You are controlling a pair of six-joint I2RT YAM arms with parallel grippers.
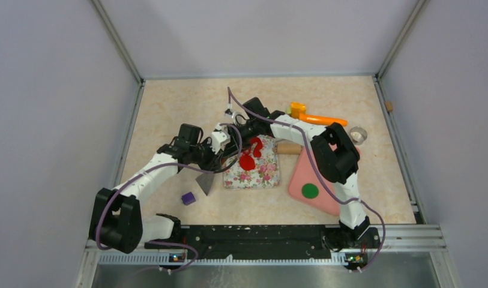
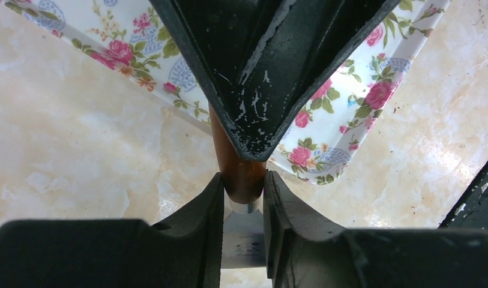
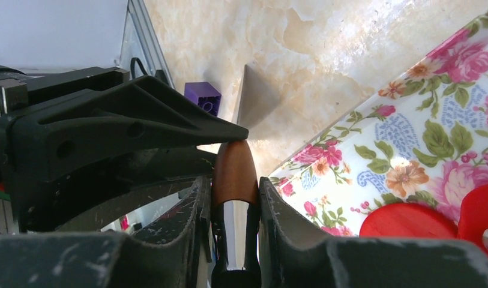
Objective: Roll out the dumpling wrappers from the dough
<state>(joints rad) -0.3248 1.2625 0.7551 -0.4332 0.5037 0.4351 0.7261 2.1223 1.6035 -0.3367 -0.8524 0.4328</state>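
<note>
The counter is beige with pale marbling. The mat is white, printed with pink roses, green leaves and blue paisley. The dumpling wrapper on it is bright red. The scraper handle is reddish brown, the scraper blade grey. The block is purple; the board pink, its disc green.

A beige marbled table carries a flowered mat near its middle. A purple block lies to the mat's left and a pink board to its right. Farther back lie a wooden rolling pin, an orange tool and a metal ring.
</note>
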